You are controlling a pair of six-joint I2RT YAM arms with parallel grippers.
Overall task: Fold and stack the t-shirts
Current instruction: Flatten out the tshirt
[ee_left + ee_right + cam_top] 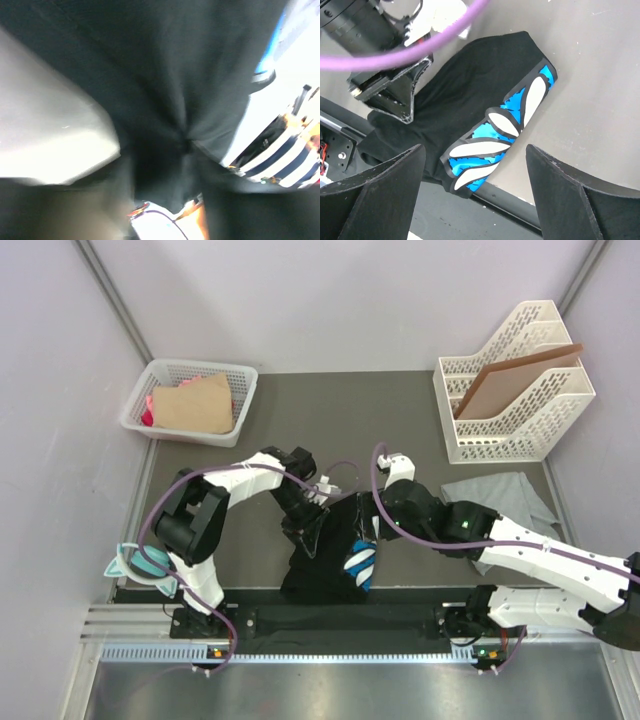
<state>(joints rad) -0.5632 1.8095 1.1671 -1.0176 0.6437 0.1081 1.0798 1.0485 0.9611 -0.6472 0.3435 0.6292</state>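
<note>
The black t-shirt (325, 540) lies bunched at the table's near edge, its blue-and-white print (362, 565) turned to the right. My left gripper (305, 523) is down in its upper part. In the left wrist view black cloth (165, 75) fills the blurred frame and puckers toward the left gripper (172, 165); how its jaws stand is unclear. My right gripper (476, 192) hovers open above the black t-shirt's (465, 90) printed corner (505, 132), holding nothing. The light grey t-shirt (505, 498) lies folded at the right, partly under the right arm.
A white basket (200, 365) with brown paper and pink cloth stands at the back left. A white file rack (500, 445) holding a brown board (510, 375) stands at the back right. The black shirt hangs over the table's front edge (530, 202).
</note>
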